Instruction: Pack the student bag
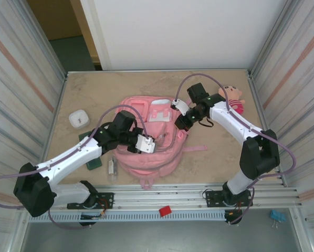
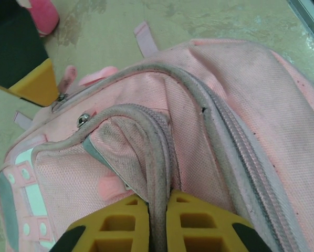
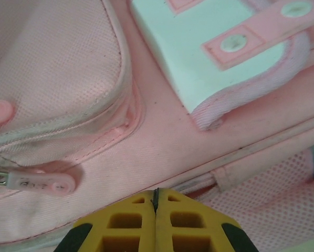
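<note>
The student bag (image 1: 146,152), a large pink backpack, lies flat mid-table with its white panel (image 1: 159,113) toward the far side. My left gripper (image 1: 149,143) sits on the bag's middle. In the left wrist view it (image 2: 157,197) is shut on the grey piped zip edge (image 2: 146,136), which runs up between the yellow fingers. My right gripper (image 1: 179,118) is at the bag's upper right. Its jaws (image 3: 156,191) are shut tight, tips pressed at a seam below the white panel (image 3: 209,58). A pink zip pull (image 3: 41,184) lies to their left.
A pink-dressed doll (image 1: 234,98) lies at the back right. A small white box (image 1: 79,118) sits at the left, with a dark green item (image 1: 91,157) and a small clear item (image 1: 112,168) beside the left arm. Metal walls enclose the table on both sides.
</note>
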`<move>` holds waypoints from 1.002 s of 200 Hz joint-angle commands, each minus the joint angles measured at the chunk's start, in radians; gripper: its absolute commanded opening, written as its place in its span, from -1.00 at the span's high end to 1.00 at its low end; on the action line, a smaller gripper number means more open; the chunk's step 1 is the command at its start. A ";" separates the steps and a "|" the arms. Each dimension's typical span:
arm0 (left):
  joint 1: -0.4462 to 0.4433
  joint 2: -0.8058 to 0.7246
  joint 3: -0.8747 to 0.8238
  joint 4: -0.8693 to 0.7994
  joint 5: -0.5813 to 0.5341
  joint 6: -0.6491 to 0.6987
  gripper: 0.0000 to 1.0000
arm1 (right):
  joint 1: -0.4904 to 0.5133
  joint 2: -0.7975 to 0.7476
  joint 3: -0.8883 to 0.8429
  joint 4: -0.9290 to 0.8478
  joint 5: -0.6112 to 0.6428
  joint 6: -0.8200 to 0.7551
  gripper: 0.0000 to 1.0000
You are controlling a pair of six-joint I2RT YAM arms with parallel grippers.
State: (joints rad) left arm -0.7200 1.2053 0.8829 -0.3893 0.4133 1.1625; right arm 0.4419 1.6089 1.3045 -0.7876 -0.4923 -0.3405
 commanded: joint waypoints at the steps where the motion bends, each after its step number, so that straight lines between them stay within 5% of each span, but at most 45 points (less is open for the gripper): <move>1: 0.009 -0.058 -0.007 0.118 0.096 -0.059 0.89 | -0.009 0.000 -0.038 -0.023 -0.099 0.102 1.00; 23: 0.017 -0.069 -0.026 0.162 0.121 -0.103 0.89 | -0.029 -0.027 -0.098 0.046 -0.125 0.166 0.99; 66: 0.034 -0.092 -0.042 0.190 0.154 -0.123 0.90 | -0.092 -0.102 -0.196 0.182 -0.184 0.202 0.39; 110: 0.049 -0.099 -0.045 0.195 0.178 -0.127 0.90 | -0.143 -0.203 -0.320 0.373 -0.240 0.165 0.05; 143: 0.054 -0.099 -0.040 0.198 0.186 -0.126 0.90 | -0.163 -0.129 -0.318 0.398 -0.288 0.104 -0.31; 200: 0.060 -0.103 -0.035 0.194 0.186 -0.124 0.90 | -0.161 -0.015 -0.293 0.400 -0.382 0.035 -0.19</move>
State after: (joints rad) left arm -0.6666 1.1648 0.8242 -0.2970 0.5060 1.0420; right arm 0.2825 1.5753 0.9890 -0.3904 -0.7933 -0.2489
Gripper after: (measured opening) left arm 0.108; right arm 0.618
